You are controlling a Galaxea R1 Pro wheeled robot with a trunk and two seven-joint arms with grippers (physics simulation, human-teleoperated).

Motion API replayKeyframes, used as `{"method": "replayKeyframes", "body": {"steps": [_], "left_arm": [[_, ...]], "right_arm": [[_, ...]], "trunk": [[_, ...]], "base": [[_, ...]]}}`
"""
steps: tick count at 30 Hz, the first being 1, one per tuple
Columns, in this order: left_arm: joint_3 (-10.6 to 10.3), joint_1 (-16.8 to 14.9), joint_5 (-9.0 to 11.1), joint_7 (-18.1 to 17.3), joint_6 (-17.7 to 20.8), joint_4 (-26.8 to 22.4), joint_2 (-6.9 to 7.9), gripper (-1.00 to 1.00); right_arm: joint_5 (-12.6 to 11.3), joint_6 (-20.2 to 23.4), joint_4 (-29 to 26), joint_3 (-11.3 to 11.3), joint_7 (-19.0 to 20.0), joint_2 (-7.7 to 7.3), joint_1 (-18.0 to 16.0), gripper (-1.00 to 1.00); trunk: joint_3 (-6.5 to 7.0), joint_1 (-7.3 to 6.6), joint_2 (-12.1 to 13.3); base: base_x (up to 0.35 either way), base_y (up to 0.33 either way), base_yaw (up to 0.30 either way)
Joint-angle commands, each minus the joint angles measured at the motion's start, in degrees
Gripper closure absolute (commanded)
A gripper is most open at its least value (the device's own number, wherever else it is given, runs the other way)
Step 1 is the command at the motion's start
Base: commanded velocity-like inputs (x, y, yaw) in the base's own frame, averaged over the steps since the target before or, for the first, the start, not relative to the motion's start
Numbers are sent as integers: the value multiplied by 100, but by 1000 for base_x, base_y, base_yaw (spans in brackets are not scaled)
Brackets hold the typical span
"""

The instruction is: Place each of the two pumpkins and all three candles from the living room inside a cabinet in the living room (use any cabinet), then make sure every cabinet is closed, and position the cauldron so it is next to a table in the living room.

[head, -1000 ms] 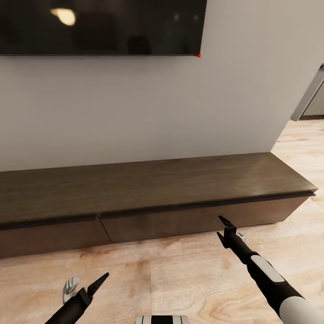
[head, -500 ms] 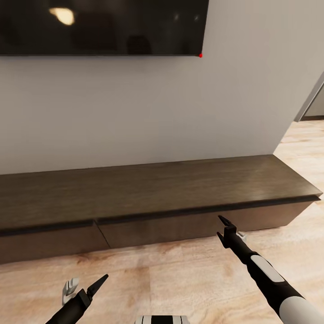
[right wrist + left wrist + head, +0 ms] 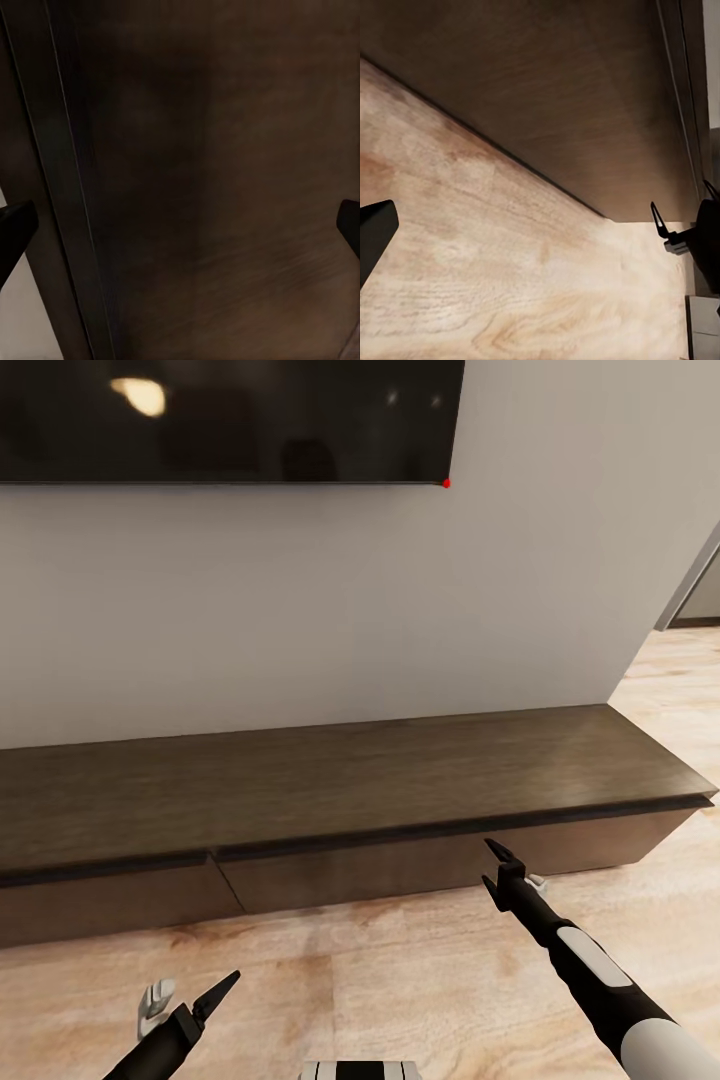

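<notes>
Nothing has shifted since half a second ago: my right gripper (image 3: 508,872), fingers spread and empty, points at the shut cabinet (image 3: 400,860) drawer front; next I must open it.

A: Any writing, label, brand or number you can read anywhere?

B: None. The dark screen (image 3: 225,420) at 12 o'clock on the wall carries no logo, only a blurred glow of light and a tiny red dot at its lower corner, which is not a character.

A: And the cabinet (image 3: 340,800) below it?

B: Plain dark wood grain on top and on the drawer fronts, no lettering or sticker. The wrist views give bare wood too.
</notes>
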Motion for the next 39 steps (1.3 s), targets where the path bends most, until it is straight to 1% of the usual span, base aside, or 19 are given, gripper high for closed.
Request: {"method": "replayKeyframes", "body": {"steps": [1,10,20,39], "left_arm": [[-2,1,62,-2,45,-1,3,-100],[-2,1,64,-2,49,4,3,-100],[6,1,64,-2,54,99,3,-100],[6,1,62,-4,54,114,3,-100]], "right_arm": [[-55,-2,3,31,20,-5,-4,-100],[-72,-22,-4,47,31,-2,-4,-100],[-22,14,-98,73,96,-27,-4,-100],[-20,8,-110,83,102,-14,-4,-100]], "trunk": [[-3,-1,-2],[-3,-1,-2],[-3,-1,-2],[-3,-1,-2]], "base": [[0,0,0],[0,0,0],[0,0,0],[16,0,0]]}}
